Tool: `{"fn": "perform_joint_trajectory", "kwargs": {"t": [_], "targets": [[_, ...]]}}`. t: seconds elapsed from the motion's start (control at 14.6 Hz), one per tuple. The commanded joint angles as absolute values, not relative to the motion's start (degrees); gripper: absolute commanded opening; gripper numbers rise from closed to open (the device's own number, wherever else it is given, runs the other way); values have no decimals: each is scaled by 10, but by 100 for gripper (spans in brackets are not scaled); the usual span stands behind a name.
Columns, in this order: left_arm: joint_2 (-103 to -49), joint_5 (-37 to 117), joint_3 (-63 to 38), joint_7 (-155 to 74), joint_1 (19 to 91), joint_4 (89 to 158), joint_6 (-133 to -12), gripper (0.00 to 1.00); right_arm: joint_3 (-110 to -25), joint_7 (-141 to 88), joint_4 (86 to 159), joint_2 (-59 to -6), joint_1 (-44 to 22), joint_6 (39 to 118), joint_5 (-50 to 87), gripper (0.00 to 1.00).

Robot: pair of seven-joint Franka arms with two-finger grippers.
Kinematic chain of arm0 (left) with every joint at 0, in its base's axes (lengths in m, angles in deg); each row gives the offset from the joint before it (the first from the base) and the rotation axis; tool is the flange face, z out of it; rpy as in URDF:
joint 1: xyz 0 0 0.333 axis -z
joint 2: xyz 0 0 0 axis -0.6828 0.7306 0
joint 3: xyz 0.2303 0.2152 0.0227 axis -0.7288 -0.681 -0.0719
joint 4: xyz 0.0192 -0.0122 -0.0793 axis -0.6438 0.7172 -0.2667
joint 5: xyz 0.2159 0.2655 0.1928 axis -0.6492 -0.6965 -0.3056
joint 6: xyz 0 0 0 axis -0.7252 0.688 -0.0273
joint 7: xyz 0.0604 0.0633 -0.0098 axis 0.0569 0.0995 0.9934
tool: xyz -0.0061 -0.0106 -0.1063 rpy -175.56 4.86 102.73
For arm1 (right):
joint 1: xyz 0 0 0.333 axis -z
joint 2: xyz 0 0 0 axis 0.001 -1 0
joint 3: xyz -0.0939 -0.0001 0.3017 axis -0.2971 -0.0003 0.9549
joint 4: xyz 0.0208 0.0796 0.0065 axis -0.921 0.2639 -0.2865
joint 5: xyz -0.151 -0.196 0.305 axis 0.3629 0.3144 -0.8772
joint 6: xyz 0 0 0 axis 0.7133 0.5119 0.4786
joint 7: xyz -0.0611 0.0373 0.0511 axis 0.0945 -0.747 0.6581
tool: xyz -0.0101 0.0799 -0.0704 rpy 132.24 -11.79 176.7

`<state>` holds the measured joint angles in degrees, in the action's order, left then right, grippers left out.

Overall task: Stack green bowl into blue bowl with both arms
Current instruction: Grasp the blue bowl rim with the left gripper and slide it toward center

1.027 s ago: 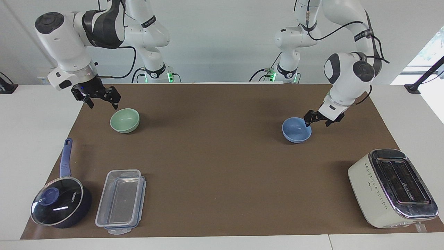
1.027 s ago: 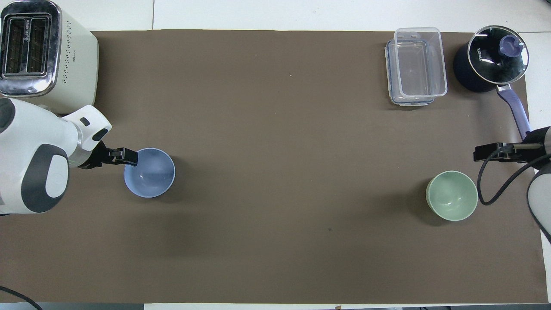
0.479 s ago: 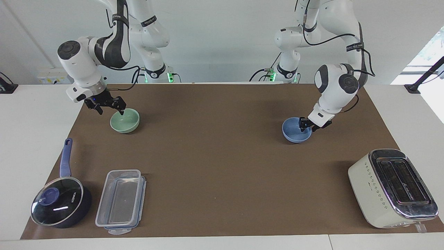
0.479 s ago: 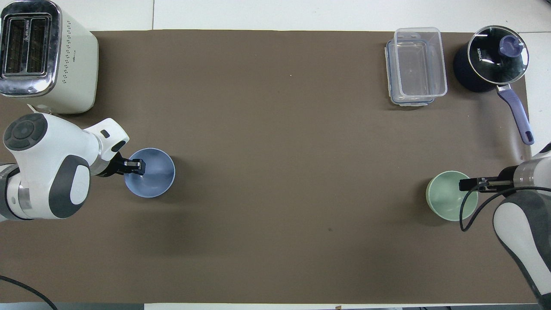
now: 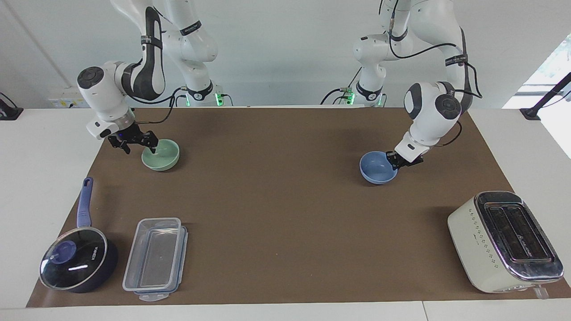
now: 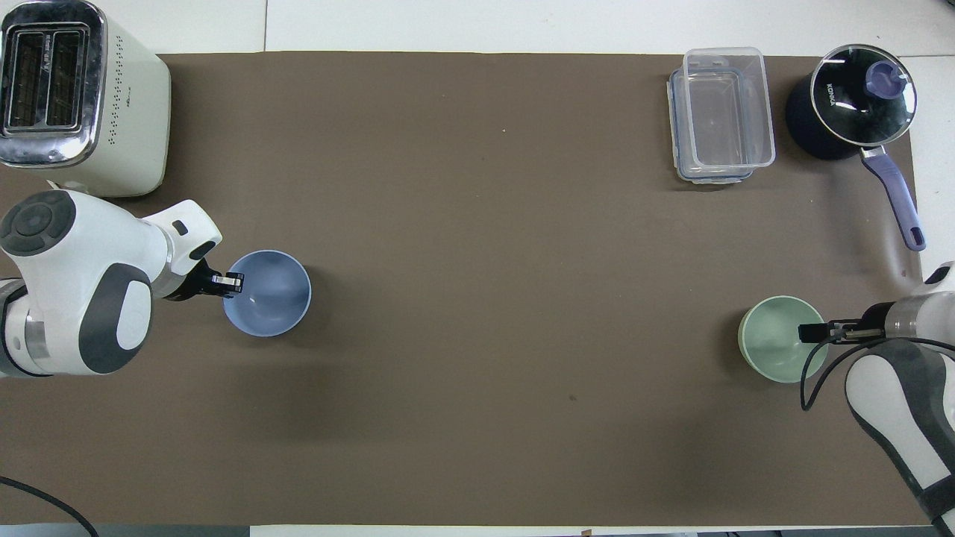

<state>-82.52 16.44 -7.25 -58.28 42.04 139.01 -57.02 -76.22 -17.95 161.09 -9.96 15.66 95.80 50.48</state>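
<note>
Two glossy round bowls on matte brown worktop [image 5: 276, 214]: green bowl [image 5: 160, 154] toward right arm's end, blue bowl [image 5: 378, 167] toward left arm's end, well apart. Right gripper [image 5: 139, 143] at green bowl's rim, jaws spread across the rim, not closed. Left gripper [image 5: 394, 161] at blue bowl's rim, jaws apparently clamped on the rim. Also one chrome-topped cream toaster [image 5: 506, 242], one clear rectangular plastic container [image 5: 155, 257], one glass-lidded dark saucepan [image 5: 78, 264].
</note>
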Motion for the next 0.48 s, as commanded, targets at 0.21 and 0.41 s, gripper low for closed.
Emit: {"fn": "perform_joint_trajectory", "kwargs": {"t": [0.21, 0.41], "targets": [[-761, 203, -73, -372, 545, 1197, -434, 0, -757, -165, 1621, -105, 165, 977, 506, 37], [-761, 214, -72, -249, 648, 1222, -498, 0, -756, -161, 1620, -105, 165, 967, 503, 0]]}}
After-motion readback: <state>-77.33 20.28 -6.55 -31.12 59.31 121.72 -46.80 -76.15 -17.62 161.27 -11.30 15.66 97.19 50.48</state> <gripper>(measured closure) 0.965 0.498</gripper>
